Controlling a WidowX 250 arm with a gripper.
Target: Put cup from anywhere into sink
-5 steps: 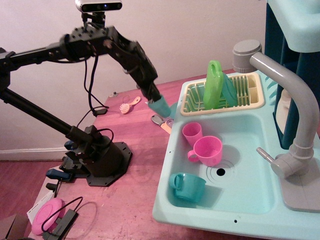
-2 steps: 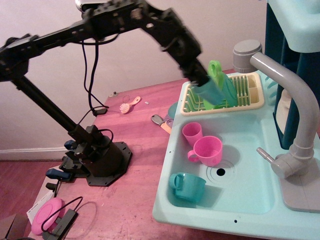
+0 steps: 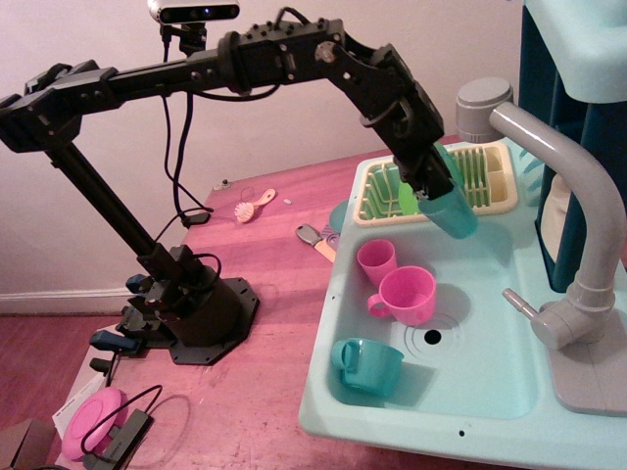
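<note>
One black jointed robot arm (image 3: 245, 64) reaches from its base at the lower left of the frame across to the upper middle, and its gripper (image 3: 436, 191) is clamped on the small, plain, dull blue-teal plastic cup (image 3: 453, 210), which hangs tilted in the air over the back edge of the large pale aqua plastic toy sink basin (image 3: 490, 387), just in front of the yellow plastic dish rack (image 3: 495, 191); the fingers themselves are mostly lost against the dark wrist, so the exact grip is hard to make out. There are four cups in all: the held one, two pink mugs and one brighter turquoise cup with a handle. The smaller pink mug (image 3: 376, 261) and the larger pink mug (image 3: 407, 295) stand close together in the basin left of the round drain hole (image 3: 432, 337), and the turquoise handled cup (image 3: 368, 364) lies in the basin's lower left corner. A single grey faucet (image 3: 558, 196) arches over the right side of the sink. The rack holds a green board-like piece (image 3: 402, 191), partly hidden by the arm. Everything sits on a reddish-pink tabletop (image 3: 265, 294) against a pale wall (image 3: 98, 176); on the table lie one small peach brush (image 3: 255, 206) and a pink round disc (image 3: 93, 419) at the lower left.
</note>
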